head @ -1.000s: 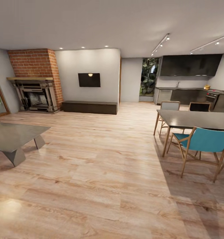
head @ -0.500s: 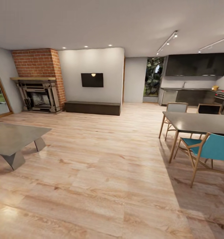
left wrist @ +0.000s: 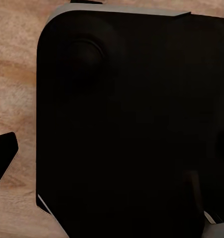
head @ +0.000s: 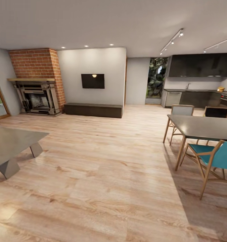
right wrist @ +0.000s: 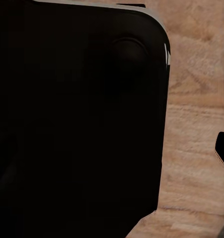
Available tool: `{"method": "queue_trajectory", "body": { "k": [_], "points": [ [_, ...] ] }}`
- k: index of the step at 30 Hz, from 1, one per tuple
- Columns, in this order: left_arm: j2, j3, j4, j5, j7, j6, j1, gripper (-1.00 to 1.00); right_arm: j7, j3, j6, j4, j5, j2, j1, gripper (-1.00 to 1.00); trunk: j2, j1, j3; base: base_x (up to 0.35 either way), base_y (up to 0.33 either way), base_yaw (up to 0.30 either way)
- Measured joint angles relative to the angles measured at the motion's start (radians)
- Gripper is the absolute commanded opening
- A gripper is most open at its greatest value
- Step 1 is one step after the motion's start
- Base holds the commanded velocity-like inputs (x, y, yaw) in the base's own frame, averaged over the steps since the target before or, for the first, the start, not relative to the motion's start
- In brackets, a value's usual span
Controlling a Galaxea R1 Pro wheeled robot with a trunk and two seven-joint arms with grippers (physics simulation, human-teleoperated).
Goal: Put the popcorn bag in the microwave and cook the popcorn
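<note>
Shifted since a second ago, the whole head view: camera moved, with the dining table and teal chair now further toward the right edge and the fireplace about where it was.

Head view: open living room with wooden floor. Brick fireplace at far left; right of it a wall-mounted screen above a low dark bench. Well in front of the fireplace, a grey low table. Far right of the fireplace, the kitchen, with dark cabinets and the countertop along the back wall. Between camera and kitchen, the dining table and its chairs. Popcorn bag and microwave too small or hidden to make out at that distance.

Left wrist view: large black rounded body over wooden floor; state of the jaws cannot be told.

Right wrist view: likewise a black rounded body beside floor; jaws' state cannot be told.
</note>
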Motion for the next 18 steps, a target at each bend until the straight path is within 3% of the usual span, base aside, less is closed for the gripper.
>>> {"method": "queue_trajectory", "body": {
  "k": [18],
  "points": [
    [-0.001, 0.0, 0.0, 0.0, 0.0, 0.0, -0.001, 1.0, -0.001, 0.001, -0.004, 0.0, 0.002, -0.002, 0.0, 1.0, 0.0, 0.0, 0.0, 0.327, 0.0, -0.01]
  ]
}}
